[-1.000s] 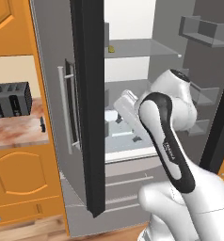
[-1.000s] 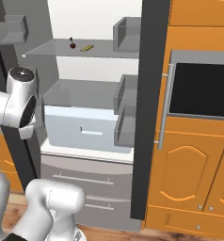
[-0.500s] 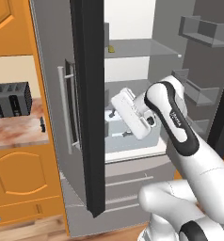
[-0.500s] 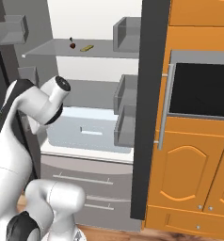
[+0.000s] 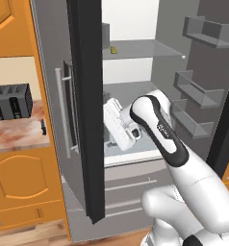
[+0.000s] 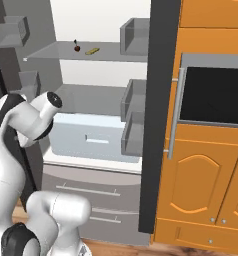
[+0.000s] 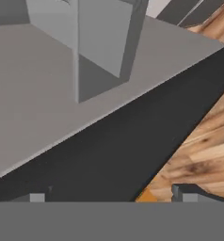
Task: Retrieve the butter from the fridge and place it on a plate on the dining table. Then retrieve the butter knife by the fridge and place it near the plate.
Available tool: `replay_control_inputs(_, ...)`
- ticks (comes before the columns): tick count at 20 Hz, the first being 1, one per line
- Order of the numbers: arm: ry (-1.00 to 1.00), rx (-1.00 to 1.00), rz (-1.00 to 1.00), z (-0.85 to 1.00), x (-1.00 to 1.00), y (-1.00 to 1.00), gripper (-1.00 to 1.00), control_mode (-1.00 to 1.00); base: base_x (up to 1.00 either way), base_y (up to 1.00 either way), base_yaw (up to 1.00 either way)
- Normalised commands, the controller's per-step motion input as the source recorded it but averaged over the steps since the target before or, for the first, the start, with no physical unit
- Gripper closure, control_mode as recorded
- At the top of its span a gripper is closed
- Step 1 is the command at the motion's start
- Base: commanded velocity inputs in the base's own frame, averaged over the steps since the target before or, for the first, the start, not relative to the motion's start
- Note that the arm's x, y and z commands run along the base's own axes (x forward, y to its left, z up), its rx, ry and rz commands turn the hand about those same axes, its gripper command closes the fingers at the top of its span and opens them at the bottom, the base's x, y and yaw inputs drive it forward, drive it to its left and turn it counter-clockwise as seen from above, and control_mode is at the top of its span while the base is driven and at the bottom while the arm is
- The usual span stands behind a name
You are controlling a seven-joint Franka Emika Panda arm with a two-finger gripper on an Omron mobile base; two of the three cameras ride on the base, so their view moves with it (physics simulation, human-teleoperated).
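Butter point(image 5: 114, 49): I see it on the fridge point(image 5: 135, 96) shelf, upper centre of frame, well above my gripper point(image 7: 109, 197), jaws apart, empty.

Your arm point(image 5: 184, 168) is a chain of glossy white, rounded shells joined by black bands at the joints. Small pale lettering runs along the black band just behind the wrist. The white hand block point(image 5: 117, 126) is boxy, with a ribbed-looking edge.
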Motion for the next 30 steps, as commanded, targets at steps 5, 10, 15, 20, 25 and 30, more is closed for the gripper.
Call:
replay_control_inputs(5,0.00,0.01,0.00,-0.16,-0.16,0.47,-1.00,-1.00,0.00,0.00,0.00)
replay_control_inputs(10,-0.02,0.00,-0.03,0.00,-0.63,0.56,-1.00,-1.00,0.00,0.00,0.00)
replay_control_inputs(15,-0.07,0.00,-0.11,0.10,-0.45,0.37,-1.00,-1.00,0.00,0.00,0.00)
replay_control_inputs(20,-0.03,-0.05,-0.17,0.03,-0.10,-0.66,-1.00,-1.00,0.00,0.00,0.00)
replay_control_inputs(25,-0.19,-0.12,-0.11,0.42,-0.18,-0.98,-1.00,-1.00,0.00,0.00,0.00)
replay_control_inputs(30,-0.20,-0.68,0.11,0.45,0.28,-0.72,-1.00,-1.00,0.00,0.00,0.00)
